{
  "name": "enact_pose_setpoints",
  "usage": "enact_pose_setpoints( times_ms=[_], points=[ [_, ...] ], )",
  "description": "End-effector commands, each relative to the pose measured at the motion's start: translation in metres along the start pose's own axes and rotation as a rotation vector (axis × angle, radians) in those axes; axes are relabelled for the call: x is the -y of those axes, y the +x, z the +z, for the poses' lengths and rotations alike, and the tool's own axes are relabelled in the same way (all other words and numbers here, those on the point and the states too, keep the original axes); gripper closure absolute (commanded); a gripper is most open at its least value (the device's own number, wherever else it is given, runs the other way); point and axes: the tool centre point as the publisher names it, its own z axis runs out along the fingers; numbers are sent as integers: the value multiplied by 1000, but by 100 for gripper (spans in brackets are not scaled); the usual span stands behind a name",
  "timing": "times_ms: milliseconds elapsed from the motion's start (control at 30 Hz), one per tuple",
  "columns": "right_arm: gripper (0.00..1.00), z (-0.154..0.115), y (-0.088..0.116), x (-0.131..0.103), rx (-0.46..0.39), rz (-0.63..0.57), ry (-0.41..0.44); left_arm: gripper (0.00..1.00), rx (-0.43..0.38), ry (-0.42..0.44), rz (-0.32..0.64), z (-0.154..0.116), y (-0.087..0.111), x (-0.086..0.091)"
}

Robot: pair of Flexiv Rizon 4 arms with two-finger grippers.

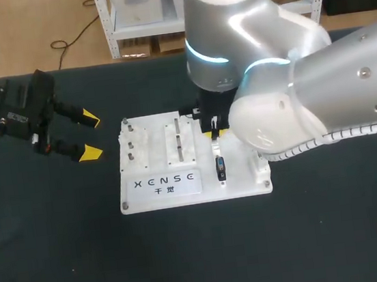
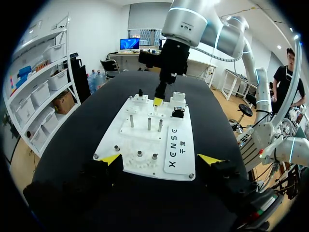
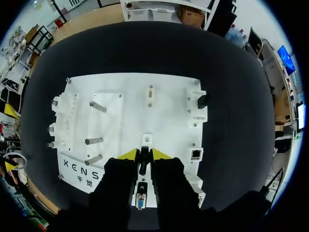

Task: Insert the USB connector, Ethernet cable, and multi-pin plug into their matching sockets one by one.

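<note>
A white socket board (image 1: 243, 182) (image 3: 169, 111) lies mid-table. The multi-pin plug (image 1: 221, 168) (image 3: 140, 200), black with a blue face, rests on the board's right part. My right gripper (image 1: 213, 135) (image 3: 144, 154) points down over it, its yellow tips pressed against both sides of a small black piece just beyond the plug. A small square socket (image 3: 196, 154) sits beside the gripper, and a black connector (image 3: 203, 100) (image 2: 177, 113) stands in a white holder farther ahead. My left gripper (image 1: 88, 134) (image 2: 160, 158) hangs open left of the board (image 2: 145, 140), holding nothing.
Several metal pegs (image 3: 94, 141) (image 2: 149, 123) stand upright on the board's left half, near a printed label (image 1: 167, 182). Dark cloth (image 1: 202, 249) covers the table around the board. My right arm's bulky elbow (image 1: 274, 113) hangs over the board's right rear corner.
</note>
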Motion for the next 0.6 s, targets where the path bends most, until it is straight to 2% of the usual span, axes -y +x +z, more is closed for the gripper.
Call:
enact_pose_setpoints(
  times_ms=[33,367,600],
  points=[
    [100,-15,8,16,42,15,-15,0,4,-3,3,0,1,1],
    [100,-15,14,60,54,71,31,0,4,-3,3,0,1,1],
    [100,-9,19,70,44,82,52,0,4,-3,3,0,1,1]
  ],
)
